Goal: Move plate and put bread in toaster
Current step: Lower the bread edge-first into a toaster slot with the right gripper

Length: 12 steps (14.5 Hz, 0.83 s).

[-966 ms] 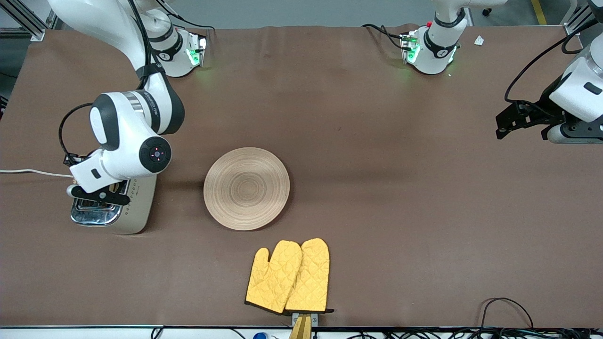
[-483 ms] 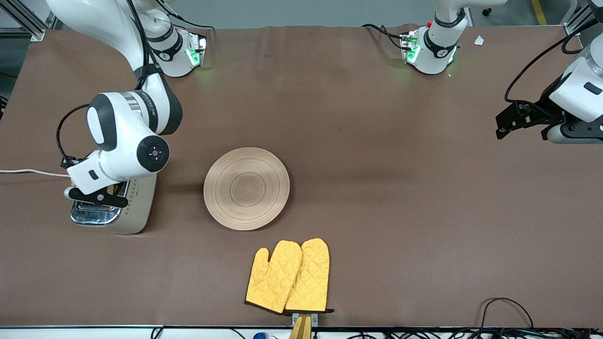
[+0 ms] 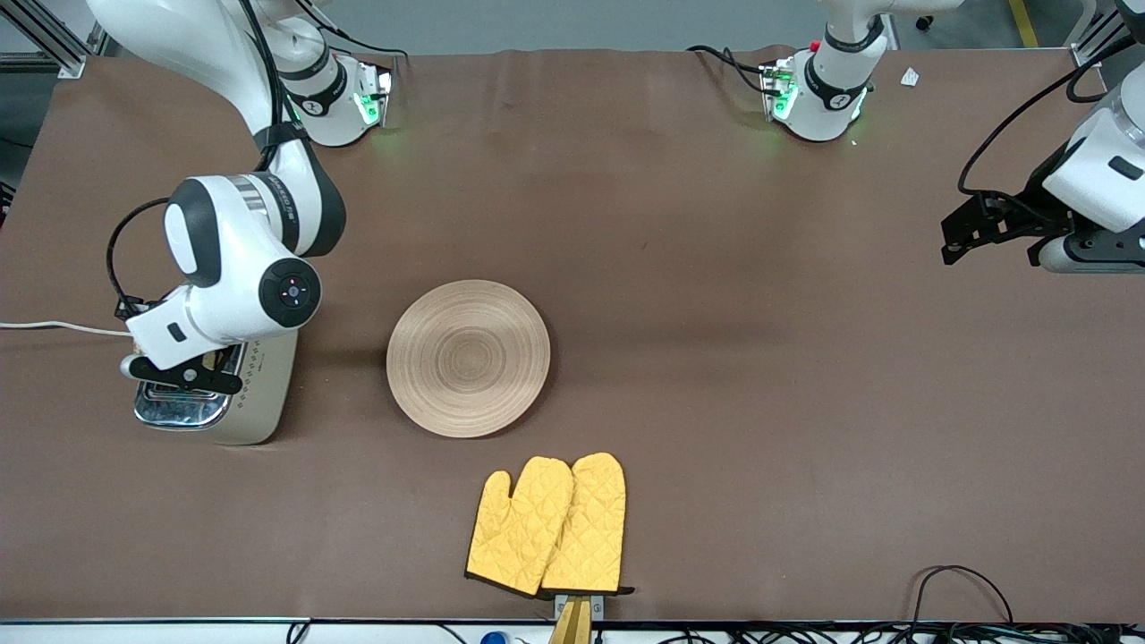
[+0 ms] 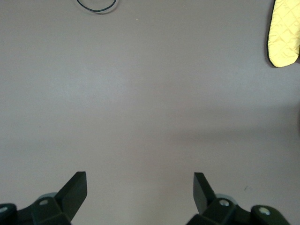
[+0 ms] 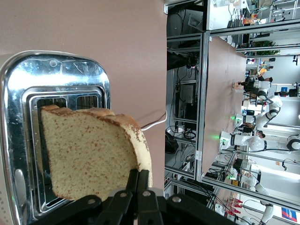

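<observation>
- The bread is gripped at one edge by the right end effector, clamped tight on it, directly over the toaster at the right arm's end of the tabletop.
- The slice hangs edge-down over a slot, its long axis apparently aligned with the slot; a straight descent is judged to be required.
- The plate lies beside the toaster, empty.
- The left end effector waits, fingers spread, over bare tabletop, well apart.
</observation>
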Tool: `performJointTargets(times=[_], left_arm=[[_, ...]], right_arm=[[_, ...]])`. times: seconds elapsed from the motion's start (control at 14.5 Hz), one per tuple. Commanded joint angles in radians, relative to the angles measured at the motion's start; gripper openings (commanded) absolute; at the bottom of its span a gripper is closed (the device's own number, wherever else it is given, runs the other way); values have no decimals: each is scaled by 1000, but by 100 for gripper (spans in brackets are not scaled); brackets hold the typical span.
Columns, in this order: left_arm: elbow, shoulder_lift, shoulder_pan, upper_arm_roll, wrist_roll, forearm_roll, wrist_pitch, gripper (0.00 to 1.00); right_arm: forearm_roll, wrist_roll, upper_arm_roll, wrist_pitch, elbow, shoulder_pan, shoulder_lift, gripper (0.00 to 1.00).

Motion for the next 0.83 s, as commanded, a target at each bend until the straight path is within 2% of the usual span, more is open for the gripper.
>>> performJointTargets(times=[0.0,0.21,0.55,0.69,0.76], left_arm=[[18,6,1,-5,12,18,1,100],[18,6,1,-5,12,18,1,100],[18,6,1,-5,12,18,1,100],[18,6,1,-5,12,18,1,100],[18,6,1,-5,12,18,1,100]], right_arm=[[-15,18,11,11,-31,-11,-23,1],[-15,53,11,49,-36,-20,13,1],[-13,133,11,140,-103,-24,39,1],[-13,126,11,126,-100,-17,39,10],[-12,130,11,117,-94,-11,37,24]])
